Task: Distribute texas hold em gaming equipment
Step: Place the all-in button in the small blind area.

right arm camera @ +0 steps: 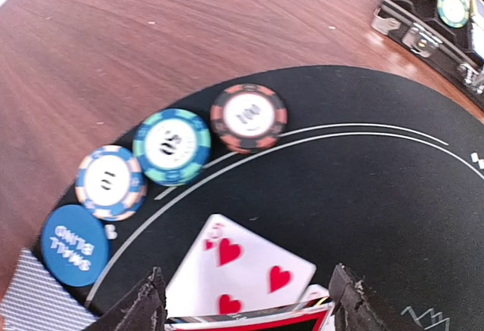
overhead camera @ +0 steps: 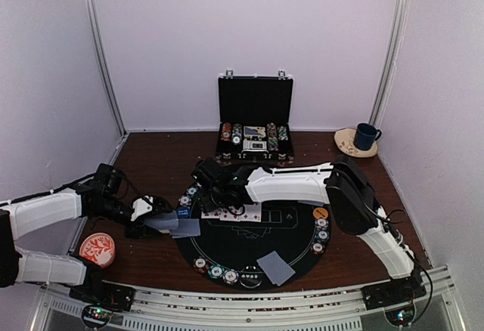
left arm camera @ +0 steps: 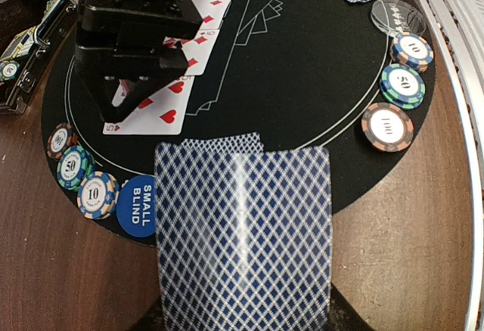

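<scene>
Left fingers (overhead camera: 153, 215) clamped on blue-backed card (left arm camera: 246, 236), long axis pointing toward the black mat (left arm camera: 302, 81); right fingers (right arm camera: 246, 301) closed on a card over heart card (right arm camera: 242, 267).

Dark wooden table (overhead camera: 151, 157) under round black mat (overhead camera: 287, 244), open briefcase (overhead camera: 255, 123), patterned dish (overhead camera: 97, 249).

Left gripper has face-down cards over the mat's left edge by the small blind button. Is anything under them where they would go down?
Partly. Another face-down card already lies on the mat just beyond the held cards. The SMALL BLIND button sits close alongside, and the right gripper hovers over the face-up hearts further in.
</scene>
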### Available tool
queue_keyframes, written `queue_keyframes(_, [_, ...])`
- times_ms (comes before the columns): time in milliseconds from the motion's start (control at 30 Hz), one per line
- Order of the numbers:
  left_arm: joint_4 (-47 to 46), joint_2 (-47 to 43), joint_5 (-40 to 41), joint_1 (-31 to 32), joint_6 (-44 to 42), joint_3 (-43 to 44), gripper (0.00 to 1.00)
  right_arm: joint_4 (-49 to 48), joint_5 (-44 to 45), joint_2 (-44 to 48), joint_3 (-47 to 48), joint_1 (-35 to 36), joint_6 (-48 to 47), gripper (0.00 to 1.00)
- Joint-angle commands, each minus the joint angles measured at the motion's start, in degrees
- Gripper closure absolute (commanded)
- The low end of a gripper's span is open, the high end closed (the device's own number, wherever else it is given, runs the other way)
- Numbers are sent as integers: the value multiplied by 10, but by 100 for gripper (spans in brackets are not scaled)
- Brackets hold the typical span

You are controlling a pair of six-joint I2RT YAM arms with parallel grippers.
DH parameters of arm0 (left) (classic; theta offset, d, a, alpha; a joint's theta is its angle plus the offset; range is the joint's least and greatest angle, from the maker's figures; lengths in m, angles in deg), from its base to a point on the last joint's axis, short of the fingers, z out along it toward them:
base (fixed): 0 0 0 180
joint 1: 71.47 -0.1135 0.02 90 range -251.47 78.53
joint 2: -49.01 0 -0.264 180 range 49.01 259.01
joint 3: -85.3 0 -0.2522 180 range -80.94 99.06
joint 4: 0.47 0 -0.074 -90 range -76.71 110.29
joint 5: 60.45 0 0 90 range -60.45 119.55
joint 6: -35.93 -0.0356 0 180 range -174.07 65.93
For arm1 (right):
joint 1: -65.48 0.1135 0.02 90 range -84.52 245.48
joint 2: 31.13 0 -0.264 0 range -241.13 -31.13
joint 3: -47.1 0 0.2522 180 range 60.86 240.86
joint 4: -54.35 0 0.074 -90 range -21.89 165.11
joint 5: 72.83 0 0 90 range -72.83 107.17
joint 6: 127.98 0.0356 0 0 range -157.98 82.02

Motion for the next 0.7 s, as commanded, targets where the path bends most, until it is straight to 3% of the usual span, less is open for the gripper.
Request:
queue_keyframes(0, [-13,-7,-5,0,4,3,86,-16,-15,15,26,10,25,39])
queue_keyframes(300, [-13,-10,-5,0,5,2,86,-19,-11,-40,92,21,46,39])
queue_keyframes(667, [-13,-8,-5,0,3,2,86,-33,-35,-54,83,28,52,39])
